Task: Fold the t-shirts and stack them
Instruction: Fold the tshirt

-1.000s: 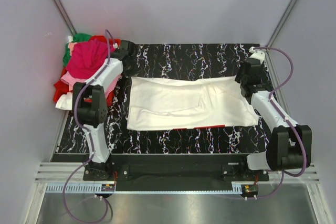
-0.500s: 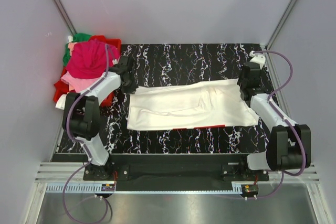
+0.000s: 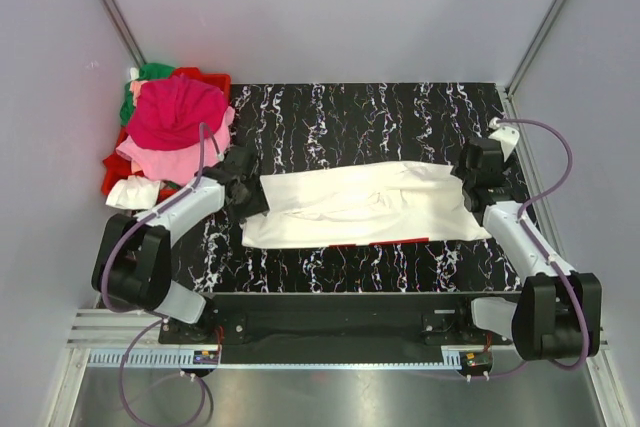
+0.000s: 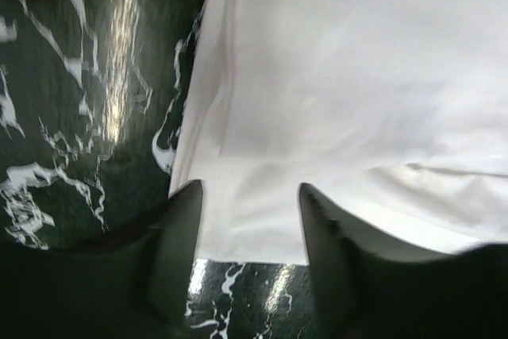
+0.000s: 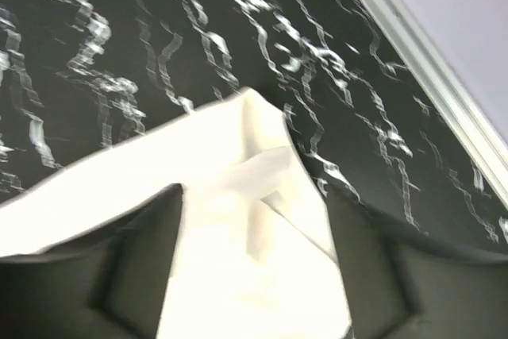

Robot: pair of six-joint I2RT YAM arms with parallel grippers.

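Observation:
A large white t-shirt [image 3: 365, 205] lies across the middle of the black marbled table [image 3: 380, 112], folded into a long band with a thin red strip along its near edge. My left gripper [image 3: 252, 194] is at the shirt's left end, and my right gripper [image 3: 470, 179] is at its right end. In the left wrist view the left gripper [image 4: 250, 196] is open, with the shirt's edge [image 4: 317, 101] lying flat between the fingers. The right gripper [image 5: 254, 196] is open too, over a folded corner of the shirt [image 5: 238, 172]. More t-shirts are heaped at the far left: magenta [image 3: 175, 112], pink [image 3: 150, 155], green [image 3: 140, 77] and white [image 3: 130, 190].
The heap of shirts rests in a red bin [image 3: 213, 80] off the table's left edge. A metal rail [image 5: 413, 53] runs along the table's right side. Grey walls enclose the table on three sides.
Both grippers came toward the near side with the shirt's far edge, folding it over into a narrower band. Both jaws, shut before, now stand open and the cloth lies flat.

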